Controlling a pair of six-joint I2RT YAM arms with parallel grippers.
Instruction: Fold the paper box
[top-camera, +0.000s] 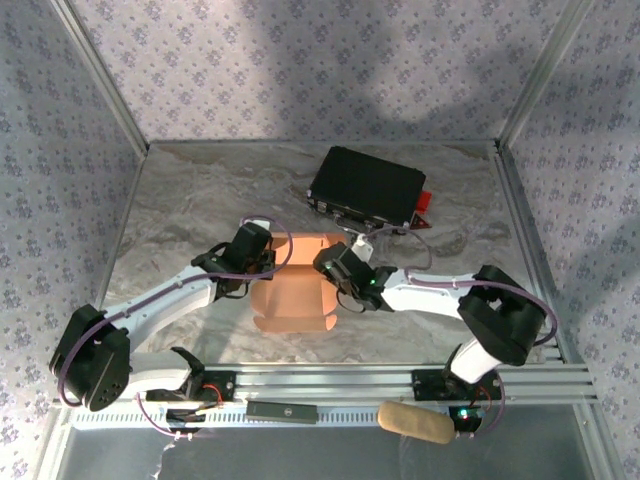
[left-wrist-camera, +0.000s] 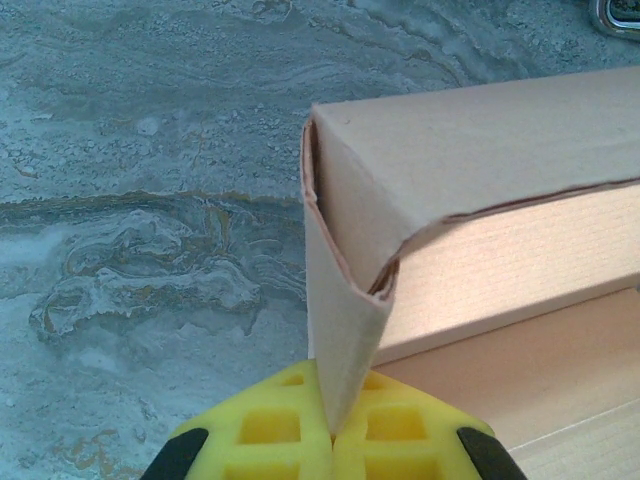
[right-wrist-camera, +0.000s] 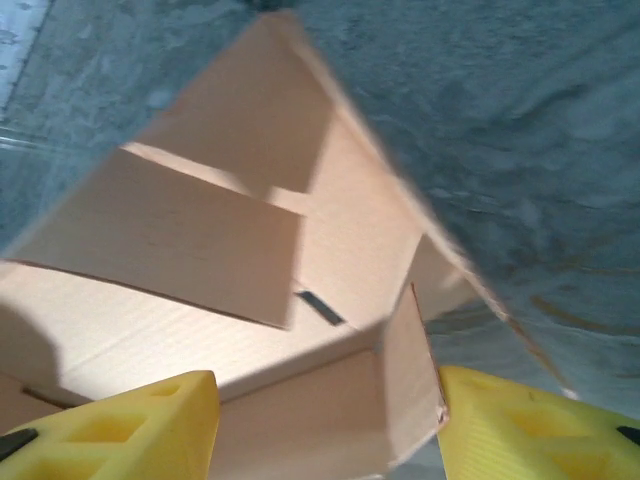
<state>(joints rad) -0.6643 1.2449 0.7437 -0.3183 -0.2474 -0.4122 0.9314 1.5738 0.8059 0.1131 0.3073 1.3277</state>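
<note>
The paper box (top-camera: 290, 295) is salmon-orange cardboard, partly folded, lying mid-table between the two arms. My left gripper (top-camera: 268, 258) is at its far left corner. In the left wrist view the yellow fingers (left-wrist-camera: 262, 430) are pressed together on a folded corner flap of the paper box (left-wrist-camera: 480, 170); my left gripper (left-wrist-camera: 335, 432) is shut on it. My right gripper (top-camera: 335, 272) is at the box's right side. In the right wrist view my right gripper (right-wrist-camera: 325, 430) stands open, straddling the paper box (right-wrist-camera: 200, 240). An upright side flap (right-wrist-camera: 410, 380) rests against the right finger's inner face.
A black hard case (top-camera: 365, 188) with a red part (top-camera: 424, 200) lies just behind the box. A metal ring (left-wrist-camera: 615, 15) shows at the far edge. A tan roll (top-camera: 415, 422) and a small black bar (top-camera: 282, 409) sit on the front rail. Metal frame rails border the table.
</note>
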